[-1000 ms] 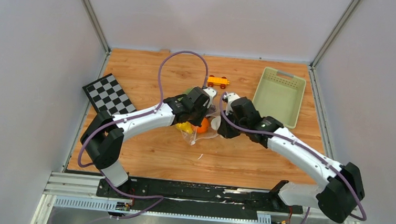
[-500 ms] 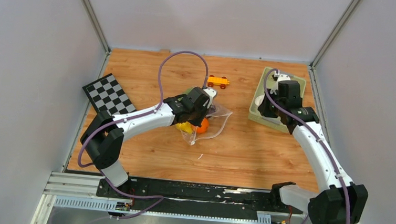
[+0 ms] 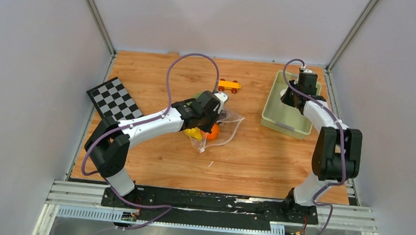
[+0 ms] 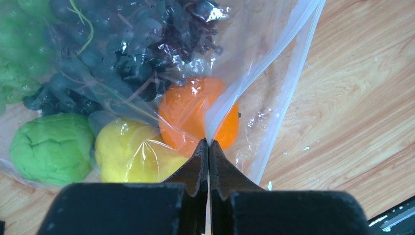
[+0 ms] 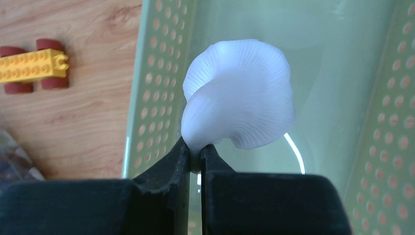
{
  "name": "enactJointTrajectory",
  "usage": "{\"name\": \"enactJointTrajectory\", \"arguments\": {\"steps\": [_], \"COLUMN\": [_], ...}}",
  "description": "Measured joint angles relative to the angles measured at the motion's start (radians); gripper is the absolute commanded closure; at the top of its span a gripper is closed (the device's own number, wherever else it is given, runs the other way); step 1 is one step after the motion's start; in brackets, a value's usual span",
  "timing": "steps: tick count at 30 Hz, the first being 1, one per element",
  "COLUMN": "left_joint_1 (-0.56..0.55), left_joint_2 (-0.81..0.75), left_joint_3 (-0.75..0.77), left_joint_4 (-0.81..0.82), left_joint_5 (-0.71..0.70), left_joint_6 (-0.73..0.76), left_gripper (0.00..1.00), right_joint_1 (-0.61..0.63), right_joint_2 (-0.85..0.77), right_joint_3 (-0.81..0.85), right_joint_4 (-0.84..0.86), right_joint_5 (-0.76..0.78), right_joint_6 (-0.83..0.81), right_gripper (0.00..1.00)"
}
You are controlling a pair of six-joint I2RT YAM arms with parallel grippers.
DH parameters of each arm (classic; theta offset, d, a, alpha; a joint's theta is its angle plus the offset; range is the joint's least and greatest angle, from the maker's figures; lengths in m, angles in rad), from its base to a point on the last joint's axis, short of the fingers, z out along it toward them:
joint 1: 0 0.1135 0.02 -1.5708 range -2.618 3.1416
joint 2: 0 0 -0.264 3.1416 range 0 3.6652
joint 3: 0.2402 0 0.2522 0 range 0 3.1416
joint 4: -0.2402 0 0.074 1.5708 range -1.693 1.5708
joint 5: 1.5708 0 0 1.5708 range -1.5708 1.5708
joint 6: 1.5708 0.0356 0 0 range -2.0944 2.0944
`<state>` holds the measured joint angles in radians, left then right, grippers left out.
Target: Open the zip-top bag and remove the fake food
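One white mushroom [image 5: 240, 93] pinched in right hand [image 5: 195, 149], over green basket [image 5: 156, 73]

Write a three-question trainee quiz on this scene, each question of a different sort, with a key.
1. True or false: the right fingers hold the white mushroom above the green bin.
2. What do the left fingers pinch? A) the zip-top bag B) the toy car C) the checkerboard
3. Name the food piece inside the bag that lies closest to the left fingers.

Key: 1 true. 2 A. 3 the orange ball.
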<state>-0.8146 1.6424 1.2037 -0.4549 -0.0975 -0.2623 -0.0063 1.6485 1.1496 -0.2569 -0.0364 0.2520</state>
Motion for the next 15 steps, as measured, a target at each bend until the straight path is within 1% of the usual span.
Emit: {"name": "enactJointTrajectory", "arguments": {"steps": [4,7,12,14,15], "left_joint_1": [0.0,0.0,0.0,0.0,0.0], "left_joint_2": [0.0,0.0,0.0,0.0,0.0], "left_joint_3": [0.002,0.006,0.013,0.013,0.013], "left_joint_4": [-0.002,-0.01,-0.019,-0.021,-0.022], "left_joint_5": [0.003,0.003,0.003,0.003,0.004], "left_joint_6": [0.004,0.008,0.018,0.019,0.019], "left_gripper": [1.0,1.0,1.0,1.0,1.0], "right_joint_1": [-0.048,-0.066,-0.067,-0.066,-0.066], "right_joint_2": [0.153,0.251,0.341,0.369,0.378], "right_joint_3": [0.085,0.148,0.213,0.234,0.242], "right_joint_4": [0.069,0.105,0.124,0.126,0.128], "right_joint_5": [-0.045,-0.083,-0.146,-0.177,-0.188], "right_joint_6": [-0.005,-0.021,-0.031,-0.034,-0.036], "right_gripper": [1.0,0.97,0.93,0.87,0.8]}}
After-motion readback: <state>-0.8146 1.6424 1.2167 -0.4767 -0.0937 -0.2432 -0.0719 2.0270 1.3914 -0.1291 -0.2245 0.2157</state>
